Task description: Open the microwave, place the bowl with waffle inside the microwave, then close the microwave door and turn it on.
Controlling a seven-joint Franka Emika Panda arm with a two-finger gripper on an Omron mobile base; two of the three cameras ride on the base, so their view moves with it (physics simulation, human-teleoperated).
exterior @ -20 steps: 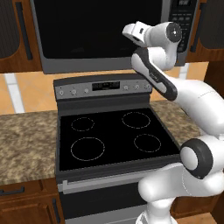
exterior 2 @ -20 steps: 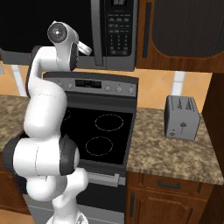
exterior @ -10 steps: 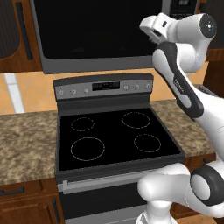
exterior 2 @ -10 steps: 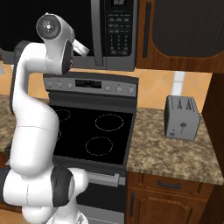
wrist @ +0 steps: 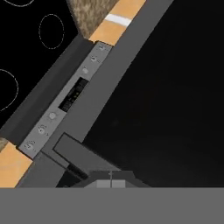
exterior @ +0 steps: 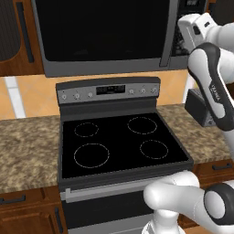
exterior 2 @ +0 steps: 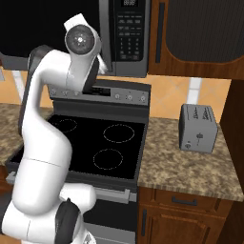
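Black glass of the door (exterior: 103, 29) still covers the microwave (exterior 2: 125, 35), mounted above the stove (exterior: 121, 144), long axis level and front toward the robot. Jaws pinched shut on nothing, the gripper (wrist: 110, 181) sits close to the door, probably on its way to press a button on the control panel.

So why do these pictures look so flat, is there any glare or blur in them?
Left base view: the microwave door is flat black, with no glare or reflection; edges look soft and pixelated. Right base view: the toaster is evenly lit, with little shadow on the counter. Hand view: tilted, the stove panel running diagonally, coarse but readable.
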